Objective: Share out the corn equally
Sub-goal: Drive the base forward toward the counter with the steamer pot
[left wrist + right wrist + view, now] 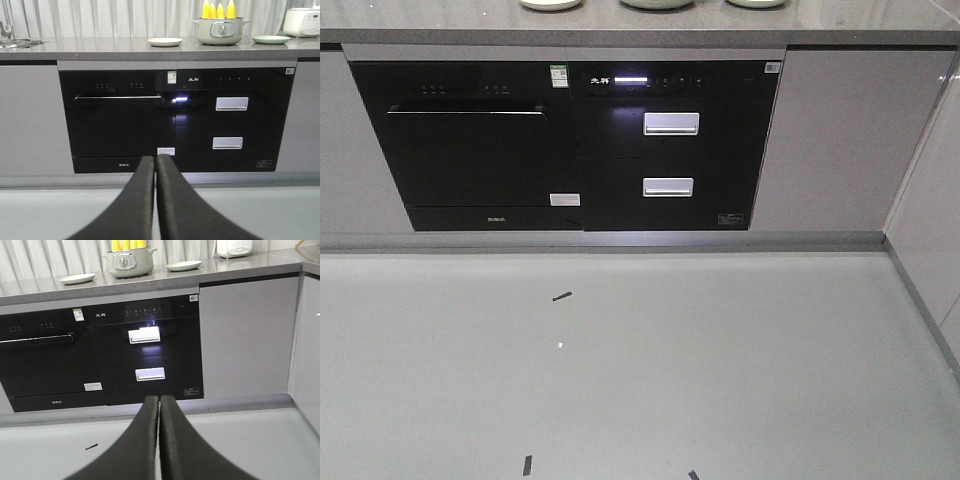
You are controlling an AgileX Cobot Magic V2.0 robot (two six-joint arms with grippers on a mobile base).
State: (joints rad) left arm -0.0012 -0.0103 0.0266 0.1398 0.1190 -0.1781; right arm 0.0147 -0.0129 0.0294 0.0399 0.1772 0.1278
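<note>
The left hand (155, 159) has its two dark fingers pressed flat together along their length with nothing between them. It hangs low in front of the black built-in appliances (120, 125) set under the worktop (100, 50). The right hand (159, 399) is closed tight in the same way and grips nothing. The corn (218, 9) is well apart from both. From the left hand it is far ahead, higher up and off to the right; from the right hand it is far ahead, higher up and off to the left. Four cobs show in the left wrist view, standing side by side in a pale green pot (220, 30) on the worktop. Each cob's long axis is upright, with the tapered tip pointing straight up and the lower part hidden inside the pot. A cream plate (165, 42) lies just left of the pot and a green plate (270, 39) just right of it, both nearer the corn than either hand. A white appliance (302, 20) stands beyond the green plate. Below both hands spreads a grey floor (720, 380) with a few short black marks (562, 296).
</note>
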